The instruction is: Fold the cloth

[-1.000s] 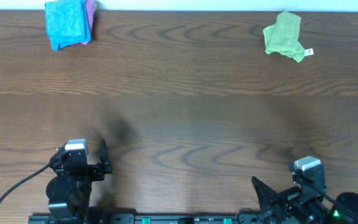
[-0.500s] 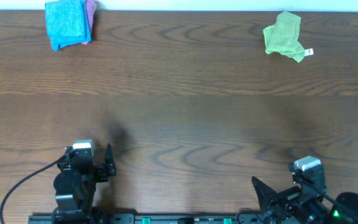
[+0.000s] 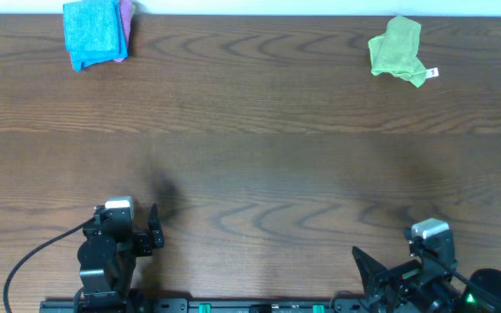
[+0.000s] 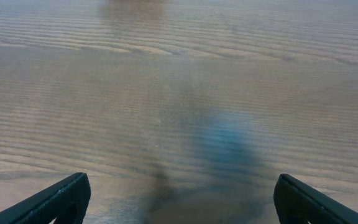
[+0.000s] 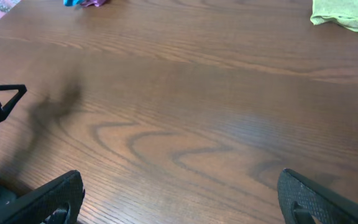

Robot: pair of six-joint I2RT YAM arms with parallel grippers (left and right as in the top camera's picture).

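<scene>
The sky-blue cloth (image 3: 92, 33) lies folded at the table's far left corner, partly on top of a purple cloth (image 3: 127, 17). A sliver of it shows at the top edge of the right wrist view (image 5: 73, 2). My left gripper (image 3: 136, 233) is open and empty near the front left edge, far from the cloth; its view shows only bare wood between the fingers (image 4: 179, 190). My right gripper (image 3: 397, 263) is open and empty at the front right (image 5: 179, 190).
A yellow-green cloth with a white tag (image 3: 397, 50) lies crumpled at the far right, also in the right wrist view (image 5: 347, 14). The table is dark wood (image 3: 259, 156). The left arm's finger shows at the right wrist view's left edge (image 5: 2, 99).
My left arm has shifted slightly to the right and back toward the front edge. The right arm and the cloths have not moved.
</scene>
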